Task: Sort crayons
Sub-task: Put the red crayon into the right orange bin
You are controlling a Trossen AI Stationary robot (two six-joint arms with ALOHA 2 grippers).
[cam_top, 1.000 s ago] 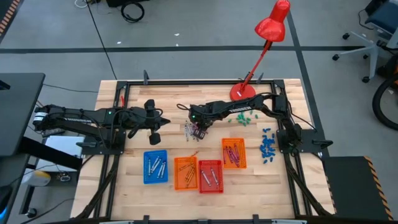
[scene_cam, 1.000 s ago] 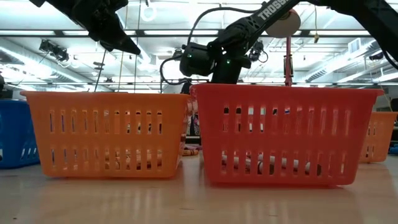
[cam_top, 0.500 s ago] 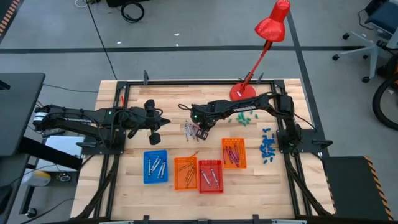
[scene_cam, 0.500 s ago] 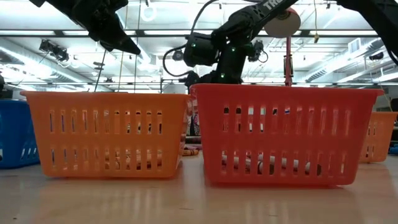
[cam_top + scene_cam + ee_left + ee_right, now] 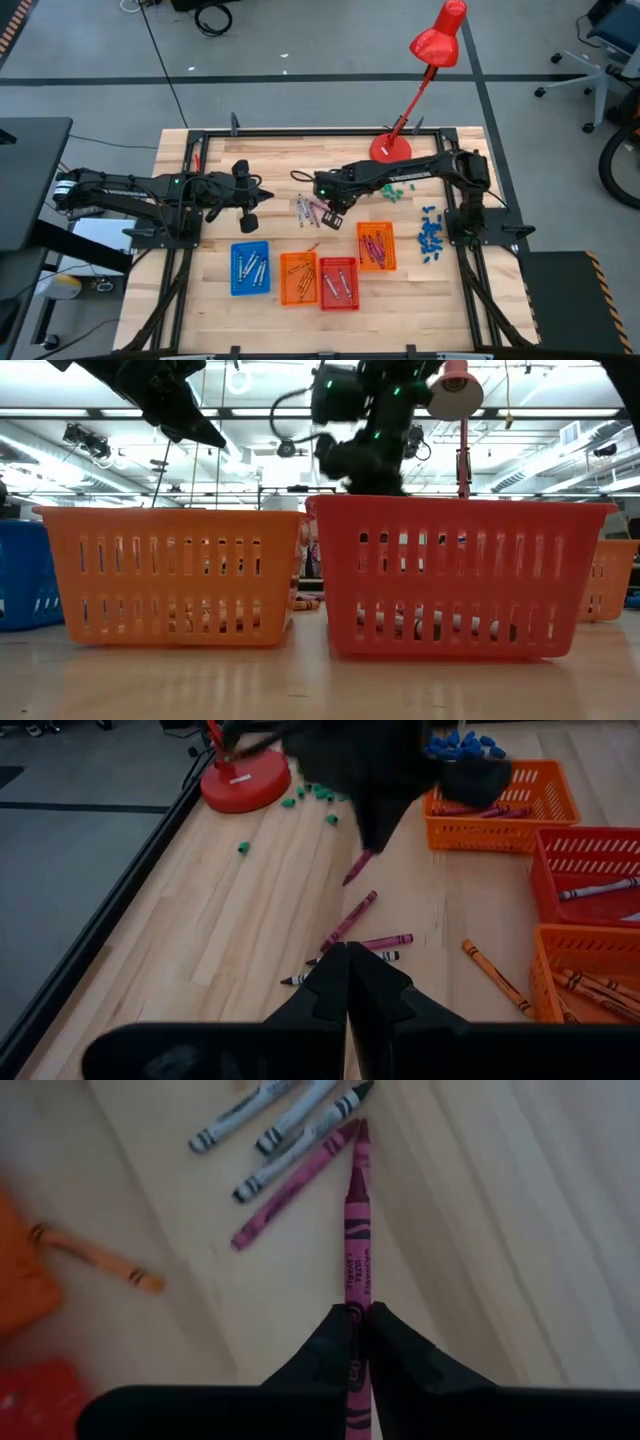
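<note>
My right gripper (image 5: 335, 214) is shut on a magenta crayon (image 5: 357, 1230) above the middle of the table; the left wrist view shows the crayon (image 5: 358, 867) hanging below it. Loose crayons (image 5: 306, 209), grey-white and magenta, lie flat on the wood just left of it, with an orange one (image 5: 92, 1256) nearby. Four trays hold sorted crayons: blue (image 5: 250, 268), orange (image 5: 298, 279), red (image 5: 338, 283) and orange (image 5: 375, 246). My left gripper (image 5: 347, 988) is shut and empty, held still at the table's left (image 5: 250, 212). My right gripper pinches the magenta crayon between its two fingers at its blunt rear part (image 5: 355, 1312). The crayon runs along the fingers and sticks out past their tips, point first. The fingers slant downward from above. The crayon hangs tilted, lifted clear of the table.
A red lamp stands on its round base (image 5: 390, 147) at the far edge. Small teal bits (image 5: 392, 189) lie near it and small blue bits (image 5: 430, 236) at the right. In the low view the orange (image 5: 170, 575) and red (image 5: 455, 575) trays stand in front.
My right gripper has risen from the crayon pile and gone a little toward the table's right edge, carrying the magenta crayon lifted clear. The other loose crayons have stayed where they lay.
</note>
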